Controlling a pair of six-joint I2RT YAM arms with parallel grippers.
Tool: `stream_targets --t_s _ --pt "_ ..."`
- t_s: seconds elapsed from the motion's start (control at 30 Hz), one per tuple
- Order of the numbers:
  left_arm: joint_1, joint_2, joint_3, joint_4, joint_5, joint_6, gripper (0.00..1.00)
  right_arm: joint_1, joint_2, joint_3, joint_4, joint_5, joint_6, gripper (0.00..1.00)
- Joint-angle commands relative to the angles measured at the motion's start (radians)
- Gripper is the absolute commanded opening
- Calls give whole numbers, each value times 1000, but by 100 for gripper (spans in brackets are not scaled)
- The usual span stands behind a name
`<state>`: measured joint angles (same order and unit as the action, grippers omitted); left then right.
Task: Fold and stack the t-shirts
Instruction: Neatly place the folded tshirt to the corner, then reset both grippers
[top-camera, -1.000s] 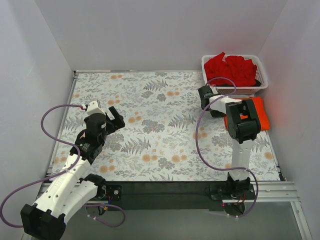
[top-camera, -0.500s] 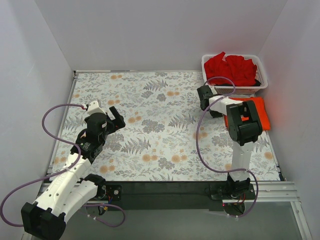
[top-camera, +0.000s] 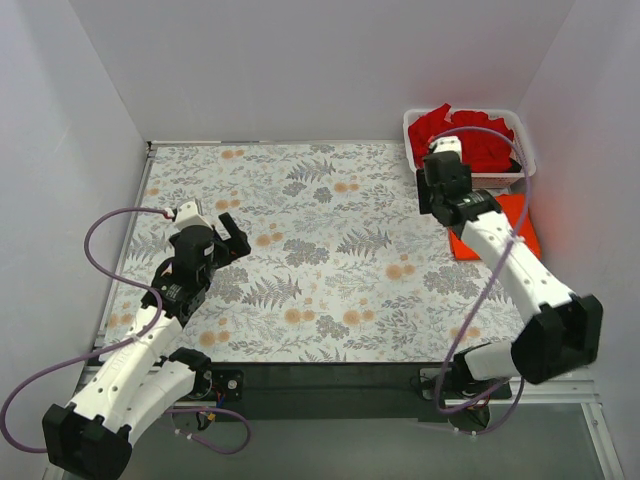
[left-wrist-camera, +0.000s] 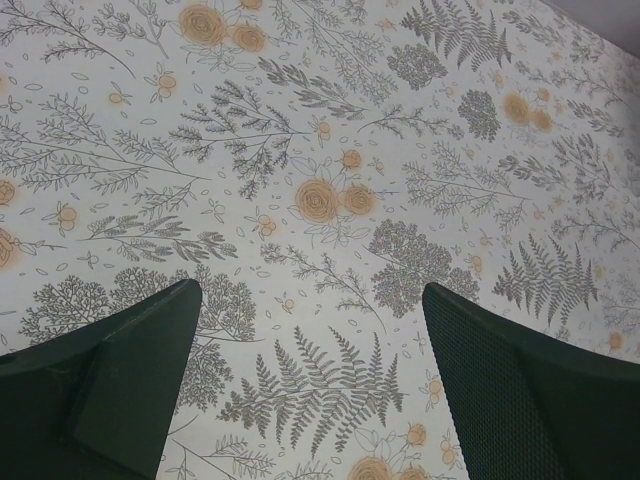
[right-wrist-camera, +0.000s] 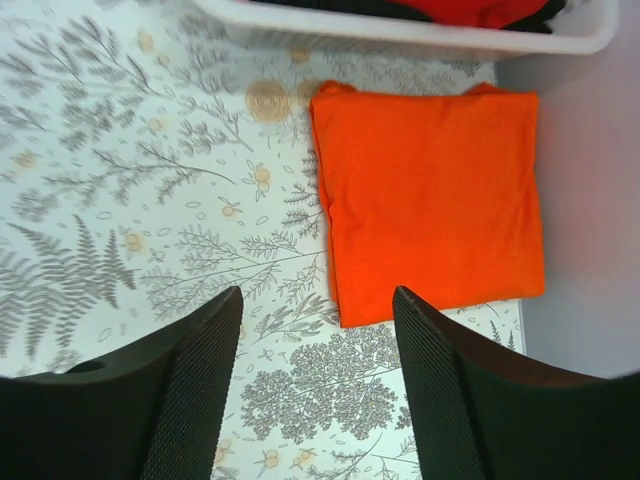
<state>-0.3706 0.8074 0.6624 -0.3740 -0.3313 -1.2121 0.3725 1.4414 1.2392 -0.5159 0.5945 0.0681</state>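
A bright orange-red t-shirt (right-wrist-camera: 430, 200) lies folded into a flat rectangle at the table's right edge (top-camera: 522, 225), just in front of the basket. Deeper red t-shirts (top-camera: 470, 138) are piled crumpled in the white mesh basket (top-camera: 523, 172). My right gripper (right-wrist-camera: 318, 300) hangs open and empty above the mat, by the folded shirt's near left corner and apart from it; in the top view it (top-camera: 446, 190) sits beside the basket's front left corner. My left gripper (left-wrist-camera: 310, 290) is open over bare mat at the table's left (top-camera: 232, 235).
The basket's white rim (right-wrist-camera: 400, 32) runs along the top of the right wrist view, with the white side wall (right-wrist-camera: 590, 250) just beyond the folded shirt. The floral mat (top-camera: 320, 250) covers the table. Purple cables loop off both arms.
The right arm has unfolded and swung its gripper back, toward the basket, and its jaws have opened. The left arm has stayed put.
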Motion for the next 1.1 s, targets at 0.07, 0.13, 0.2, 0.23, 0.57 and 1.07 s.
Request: stream_targets --t_s 0.07,0.13,0.2,0.23,0.57,1.07 --pt "-5 -60 -7 -3 -72 11 92 -7 -322 -64 -58 -59 71 77" --pt "-5 -105 -9 -3 -103 11 92 -6 -416 -89 -56 -52 78 84" --pt "-5 -140 -12 -2 -150 11 93 -6 -554 -138 -39 -38 84 90" --pt "-5 -183 -17 0 -166 13 93 -7 -600 -158 -32 -30 82 95" --pt "-7 -431 -41 -39 -342 48 97 -7 -1174 -541 214 -110 16 98" --pt "-5 -668 -138 56 -397 60 98 -6 -1265 -621 266 -110 -36 98"
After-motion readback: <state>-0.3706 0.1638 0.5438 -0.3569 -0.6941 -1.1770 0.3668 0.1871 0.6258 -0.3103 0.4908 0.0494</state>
